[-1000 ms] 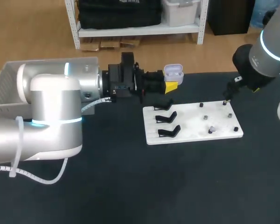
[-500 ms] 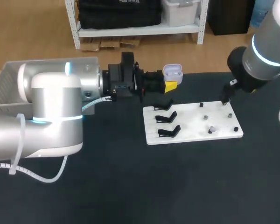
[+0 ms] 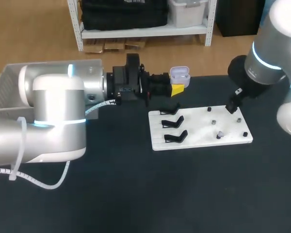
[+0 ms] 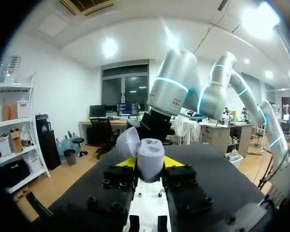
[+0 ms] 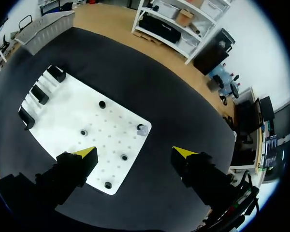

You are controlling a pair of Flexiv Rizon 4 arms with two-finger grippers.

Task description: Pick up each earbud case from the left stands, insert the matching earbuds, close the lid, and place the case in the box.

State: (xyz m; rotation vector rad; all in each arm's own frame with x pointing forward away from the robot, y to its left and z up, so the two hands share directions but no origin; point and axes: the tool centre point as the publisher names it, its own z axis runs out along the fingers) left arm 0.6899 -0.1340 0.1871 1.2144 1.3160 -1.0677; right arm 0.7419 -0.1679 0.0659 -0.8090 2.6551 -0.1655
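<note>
**A:** How far along is it?

**B:** Midway, I judge. The left gripper (image 4: 150,163) has its jaws clamped on a case (image 3: 180,74) from both sides. It holds the case up over the back of the desk (image 3: 136,194), with the lid (image 4: 128,142) open. All three stands (image 3: 173,122) on the board (image 3: 196,131) hold no case.

**A:** Are the buds in?

**B:** I cannot tell. One pale earbud (image 5: 141,129) sits on the board among the pegs (image 5: 102,104). The right gripper (image 5: 135,153) hangs above that end, jaws spread wide and holding nothing.

**A:** So what is left?

**B:** Fetch that earbud, seat it, shut the lid and carry the case to the box (image 3: 9,80). The box's inside is mostly hidden, so I cannot say what is already in it.

**A:** Is there room to work?

**B:** The case is near the desk's far edge, so there is little slack behind it. The right gripper is near the board's right edge, with dark desk beyond. The box stands well apart at the far left corner, behind the left arm (image 3: 53,121).
</note>
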